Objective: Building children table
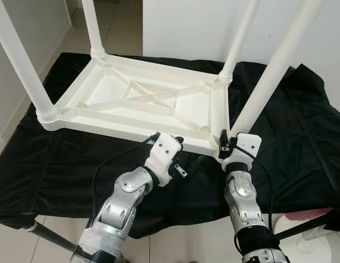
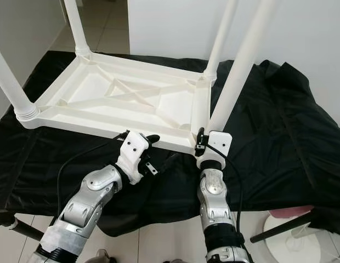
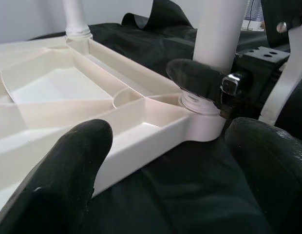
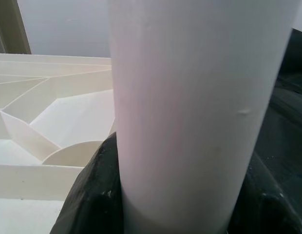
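Table top (image 1: 109,87): being kept upside down on black cloth (image 1: 301,137).
Right gripper (image 1: 226,143): being squeezed around near leg (image 1: 268,76).
Left gripper (image 1: 169,149): being held open by the edge.

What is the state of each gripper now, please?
Left gripper: open, at the table top's near edge.
Right gripper: shut on the near-right leg.
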